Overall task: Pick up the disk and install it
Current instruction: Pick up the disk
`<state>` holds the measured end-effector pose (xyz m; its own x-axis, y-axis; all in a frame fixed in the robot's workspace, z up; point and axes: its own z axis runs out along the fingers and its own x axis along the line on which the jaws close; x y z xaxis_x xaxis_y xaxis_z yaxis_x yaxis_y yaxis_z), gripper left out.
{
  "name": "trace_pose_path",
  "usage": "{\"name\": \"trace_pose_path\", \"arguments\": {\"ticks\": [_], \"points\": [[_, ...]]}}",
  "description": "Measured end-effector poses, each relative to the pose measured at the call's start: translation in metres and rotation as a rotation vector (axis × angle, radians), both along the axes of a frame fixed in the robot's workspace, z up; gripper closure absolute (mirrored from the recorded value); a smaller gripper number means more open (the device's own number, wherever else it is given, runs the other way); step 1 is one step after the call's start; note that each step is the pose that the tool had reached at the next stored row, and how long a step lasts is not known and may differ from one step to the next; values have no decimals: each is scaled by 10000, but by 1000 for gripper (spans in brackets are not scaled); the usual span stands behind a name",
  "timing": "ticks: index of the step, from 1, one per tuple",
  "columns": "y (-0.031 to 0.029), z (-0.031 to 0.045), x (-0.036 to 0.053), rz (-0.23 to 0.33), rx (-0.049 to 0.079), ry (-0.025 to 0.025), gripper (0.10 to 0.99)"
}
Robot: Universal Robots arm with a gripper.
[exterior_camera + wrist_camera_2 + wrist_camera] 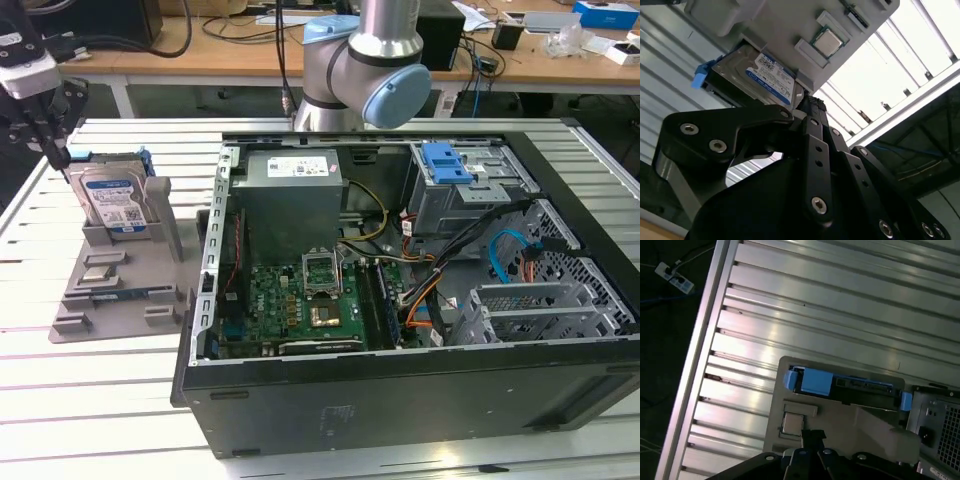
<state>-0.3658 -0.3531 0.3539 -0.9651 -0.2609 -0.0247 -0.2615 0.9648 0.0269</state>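
Note:
The disk (112, 200) is a silver-grey hard drive with a white-and-blue label and a blue carrier frame. It stands upright in a grey holder (110, 290) at the exterior view's left. My gripper (60, 155) hangs just above and to the left of the disk's top corner, its black fingers drawn together to a point with nothing between them. In the second wrist view the disk (765, 75) lies just past the gripper (810, 102). In the first wrist view the disk (840, 385) shows edge-on beyond the gripper (813, 436).
An open computer case (400, 380) lies at the exterior view's right, with a motherboard, a grey power supply (290, 190) and a metal drive cage topped by a blue latch (447, 163). The grey holder also carries a processor chip (826, 42). The slatted metal table (120, 400) lies all around.

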Motion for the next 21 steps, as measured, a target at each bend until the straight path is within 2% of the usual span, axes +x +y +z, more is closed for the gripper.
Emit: {"name": "trace_pose_path", "arguments": {"ticks": [6,12,14,21], "points": [[0,0,0,1532,0,0,980],[0,0,0,2814,0,0,980],[0,0,0,3645,0,0,980],[0,0,0,5160,0,0,980]]}}
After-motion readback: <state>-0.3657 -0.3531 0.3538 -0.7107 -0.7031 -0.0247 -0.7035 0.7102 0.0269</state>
